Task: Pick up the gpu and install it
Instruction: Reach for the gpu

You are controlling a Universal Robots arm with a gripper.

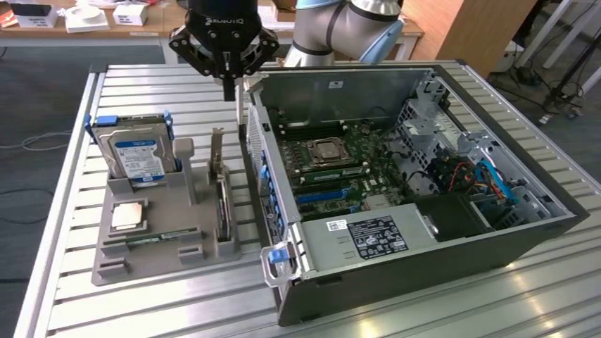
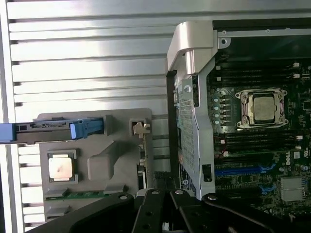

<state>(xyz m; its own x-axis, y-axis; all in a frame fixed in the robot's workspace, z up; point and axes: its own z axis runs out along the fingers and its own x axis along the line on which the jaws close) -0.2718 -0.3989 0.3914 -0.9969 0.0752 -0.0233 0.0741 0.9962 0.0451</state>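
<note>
Hovering high over the bench, we see the claw pointing straight down with its fingers pressed together and nothing between them. It hangs over the far end of the grey tray, just beside the far corner of the open computer case.

Our gpu stands on its long edge in a slot of the tray, on the side nearest the case, with its silver bracket at the far end and rising above the card. It sits below the claw and well apart from it, untouched, and outside the case.

Across the tray, toward the exterior view's left edge of the bench, the hard drive with blue side rails stands upright in its holder. In front of it a square processor chip lies flat, and a narrow green memory stick lies along a groove nearer the front edge.

On the exterior view's right half of the bench, the case lies on its side with the panel off. We look straight down on the motherboard, its processor socket and blue expansion slots. A labelled power supply fills the case's near corner.
</note>
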